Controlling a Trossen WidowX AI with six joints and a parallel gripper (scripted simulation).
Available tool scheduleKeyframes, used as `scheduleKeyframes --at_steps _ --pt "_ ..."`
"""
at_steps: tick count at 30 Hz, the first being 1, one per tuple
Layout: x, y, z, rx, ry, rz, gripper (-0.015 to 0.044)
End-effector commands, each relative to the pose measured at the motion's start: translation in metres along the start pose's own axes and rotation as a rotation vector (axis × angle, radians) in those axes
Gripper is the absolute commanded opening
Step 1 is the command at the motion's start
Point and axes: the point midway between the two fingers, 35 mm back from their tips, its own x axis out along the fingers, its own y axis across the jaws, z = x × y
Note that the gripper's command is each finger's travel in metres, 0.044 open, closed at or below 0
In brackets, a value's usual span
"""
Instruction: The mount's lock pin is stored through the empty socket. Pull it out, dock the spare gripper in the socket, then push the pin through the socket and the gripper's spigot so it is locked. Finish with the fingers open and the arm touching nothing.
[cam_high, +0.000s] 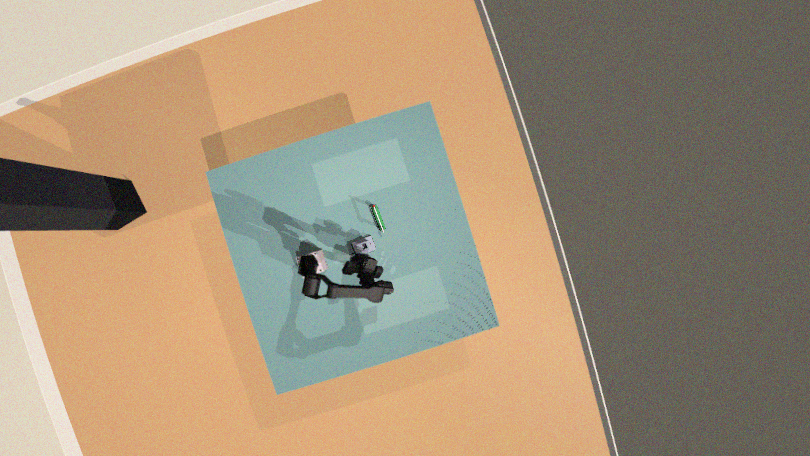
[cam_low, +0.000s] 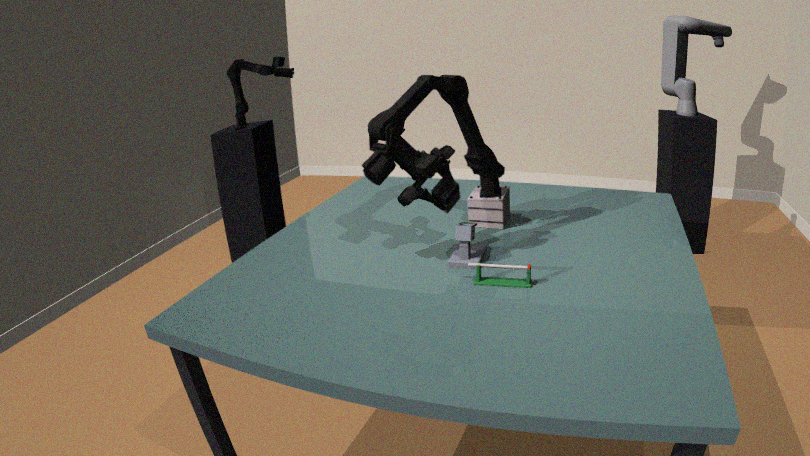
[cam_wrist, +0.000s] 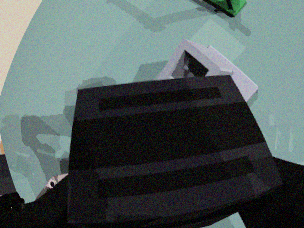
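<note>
My gripper (cam_low: 435, 180) is shut on the black spare gripper (cam_low: 447, 195) (cam_wrist: 167, 137), which hangs tilted above the table, behind and left of the mount in the exterior view. It fills the middle of the wrist view and hides my fingertips. The grey mount (cam_high: 363, 245) (cam_low: 465, 232) (cam_wrist: 234, 77) stands upright on its base; its socket shows a dark opening on top with no pin visible through it. The thin pale lock pin (cam_low: 501, 265) with a red end lies level across the green rack (cam_high: 380, 219) (cam_low: 502, 282) (cam_wrist: 231, 5). Exact spigot direction is unclear.
The arm's pale base block (cam_low: 488, 208) (cam_high: 320, 261) stands behind the mount. The green rack is close in front of the mount, toward the exterior camera. Black pedestals (cam_low: 243, 186) (cam_low: 680, 169) bearing other arms stand beyond the table (cam_low: 396, 339).
</note>
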Motion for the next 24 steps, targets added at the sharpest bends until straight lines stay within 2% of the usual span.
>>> scheduleKeyframes --at_steps 1,24 --pt "0.001 0.007 0.005 -0.094 -0.048 0.008 0.0000" --pt "0.005 0.035 0.029 -0.628 -0.288 -0.050 0.0000"
